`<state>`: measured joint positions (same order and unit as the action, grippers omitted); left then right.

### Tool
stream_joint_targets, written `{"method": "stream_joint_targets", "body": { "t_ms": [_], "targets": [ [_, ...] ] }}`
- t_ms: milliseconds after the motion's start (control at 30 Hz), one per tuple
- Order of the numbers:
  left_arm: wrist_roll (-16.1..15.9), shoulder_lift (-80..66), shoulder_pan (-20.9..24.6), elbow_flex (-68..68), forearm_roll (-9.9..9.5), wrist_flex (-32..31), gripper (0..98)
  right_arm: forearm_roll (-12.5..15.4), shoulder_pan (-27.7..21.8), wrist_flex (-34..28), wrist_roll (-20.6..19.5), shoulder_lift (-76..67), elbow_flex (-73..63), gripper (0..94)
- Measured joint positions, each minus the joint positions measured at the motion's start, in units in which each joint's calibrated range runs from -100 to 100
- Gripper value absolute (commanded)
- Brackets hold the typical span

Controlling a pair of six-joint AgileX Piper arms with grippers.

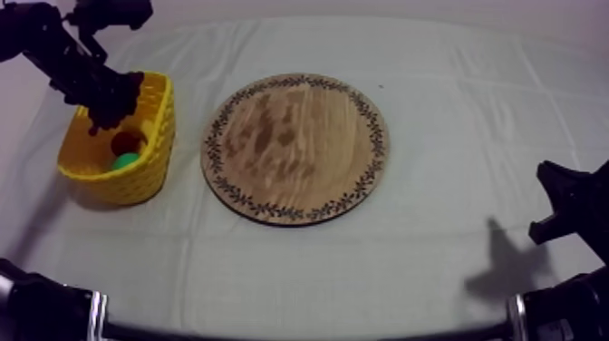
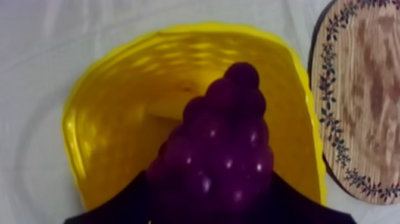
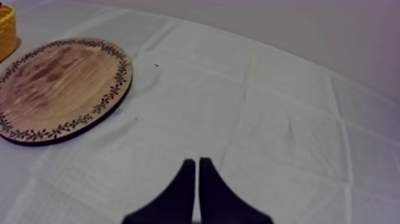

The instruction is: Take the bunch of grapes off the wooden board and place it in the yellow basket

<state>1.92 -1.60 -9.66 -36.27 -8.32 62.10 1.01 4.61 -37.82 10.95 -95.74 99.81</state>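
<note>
Bunch of grapes (image 2: pixel 223 149) pinched in left gripper (image 1: pixel 113 107), poised over the yellow basket (image 2: pixel 119 107); right gripper (image 3: pixel 197 164) pressed together above the bench (image 3: pixel 268 119).

In the top view the left pincer (image 1: pixel 115 102) covers the far rim of the yellow basket (image 1: pixel 152 168). Inside, a small red fruit (image 1: pixel 127 142) & a green thing (image 1: pixel 125 161) are partly hidden by the wall, the green one too small to tell. In the left wrist view the bunch of grapes (image 2: pixel 223 149) hides most of the basket floor & is cut off at the edge, the wooden board (image 2: pixel 369 89) also.
</note>
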Motion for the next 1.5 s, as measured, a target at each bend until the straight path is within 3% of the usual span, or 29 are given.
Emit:
{"method": "stream_joint_targets", "body": {
  "t_ms": [167, 333, 400, 633, 800, 1033, 1267, 1367, 1500],
  "targets": [
    [-0.2, -0.1, 0.2, -1.3, -0.17, 0.0, 44.2, 0.0, 0.0, 0.0, 0.0, 0.0, 0.0, 0.4],
    [0.4, -0.4, 0.7, -1.1, -0.28, 0.8, 78.9, 0.0, 0.0, 0.0, 0.0, 0.0, 0.0, 0.4],
    [0.8, -0.4, 0.7, -0.5, -0.34, 2.0, 87.7, 0.0, 0.0, 0.0, 0.0, 0.0, 0.0, 0.4],
    [2.5, -1.1, 0.8, 1.0, -1.04, 3.5, 94.2, 0.0, 0.0, 0.0, 0.0, 0.0, 0.0, 0.4],
    [3.9, -2.1, 1.5, 3.1, -1.16, 3.3, 83.7, 0.0, 0.0, 0.0, 0.0, 0.0, 0.0, 0.4],
    [5.3, -6.0, 3.1, 4.4, -0.94, -1.8, 54.0, 0.0, 0.0, 0.0, 0.0, 0.0, 0.0, 0.4],
    [5.1, -13.8, 4.3, 0.9, -0.5, -11.5, 17.0, 0.0, 0.0, 0.0, 0.0, 0.0, 0.0, 0.4],
    [4.4, -17.6, 4.3, -1.9, -0.16, -14.9, 7.1, 0.0, 0.0, 0.0, 0.0, 0.0, 0.0, 0.4],
    [3.2, -23.7, 4.7, -6.7, 0.62, -18.5, 1.7, 0.0, 0.0, 0.0, 0.0, 0.0, 0.0, 0.4]
  ]
}}
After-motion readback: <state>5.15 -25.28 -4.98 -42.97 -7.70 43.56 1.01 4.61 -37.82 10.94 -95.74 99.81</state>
